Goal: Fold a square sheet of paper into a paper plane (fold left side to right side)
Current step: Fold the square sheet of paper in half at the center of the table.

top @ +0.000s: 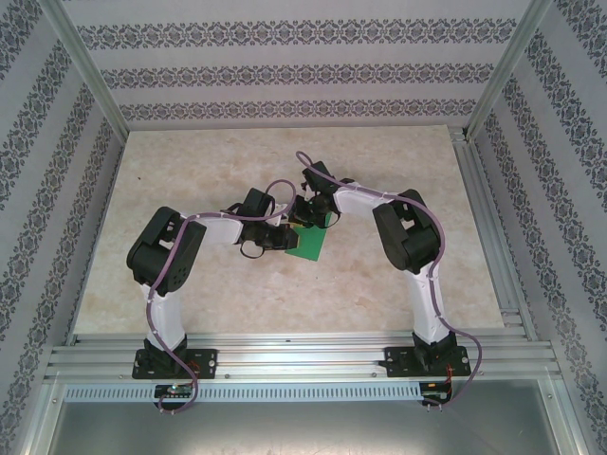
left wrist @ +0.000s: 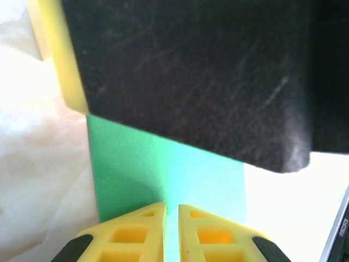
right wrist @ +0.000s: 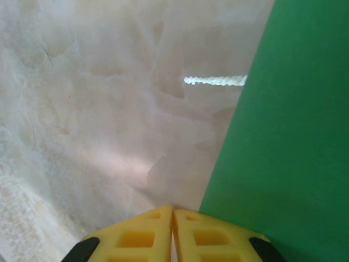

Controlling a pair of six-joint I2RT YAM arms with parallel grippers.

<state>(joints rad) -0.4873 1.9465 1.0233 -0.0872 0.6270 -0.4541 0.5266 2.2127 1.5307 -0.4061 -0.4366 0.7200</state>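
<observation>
The square sheet of paper (top: pixel 311 246) is bright green and lies at the middle of the table, between the two wrists. My left gripper (top: pixel 283 239) reaches it from the left. In the left wrist view its jaws (left wrist: pixel 171 206) stand almost together over the paper (left wrist: pixel 196 174), with green showing through the narrow slit; the sheet is darker left of that line and lighter right of it. My right gripper (top: pixel 308 216) comes from behind the sheet. Its tips (right wrist: pixel 173 208) are shut on nothing, on the bare table just left of the paper's edge (right wrist: pixel 289 153).
The pale marble-patterned table (top: pixel 379 284) is bare around the paper. Patterned walls and aluminium rails (top: pixel 493 237) close it in. In the left wrist view the right gripper's black body (left wrist: pixel 191 71) and a yellow finger (left wrist: pixel 54 54) hang close above the sheet.
</observation>
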